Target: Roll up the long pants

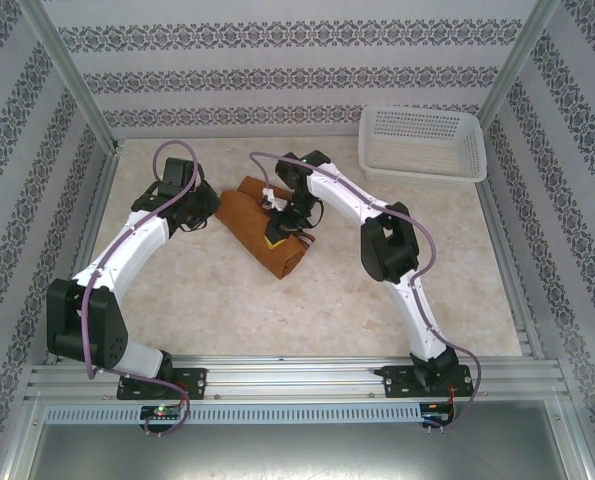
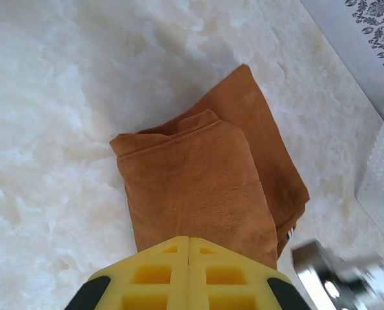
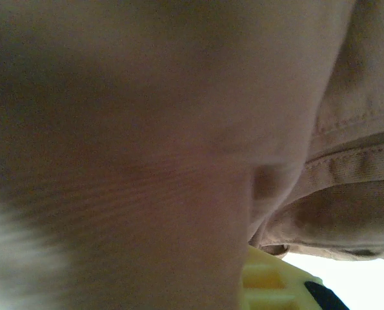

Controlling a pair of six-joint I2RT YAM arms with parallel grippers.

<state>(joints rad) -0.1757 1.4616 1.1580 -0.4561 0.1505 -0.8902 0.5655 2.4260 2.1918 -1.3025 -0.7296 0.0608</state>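
Pants [image 1: 260, 238] lay on table [image 1: 177, 290] as folded bundle, long axis running far-left to near-right. Right gripper [image 1: 277, 222] sat on top of bundle, cloth against its lens. Grip could not be told (one yellow finger [image 3: 266, 284] showed). Left gripper [image 2: 188, 248] closed, empty, just beside far-left end, pants straight ahead. Right arm nearer; next roll probably follows that axis.

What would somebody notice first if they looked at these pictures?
Probably the long pants, a rust-brown folded bundle lying in the middle of the pale marbled table. The right gripper is down on top of the bundle, so close that the fabric looks blurry in its wrist camera. After that, the eye goes to the white mesh basket in the table's far right corner.
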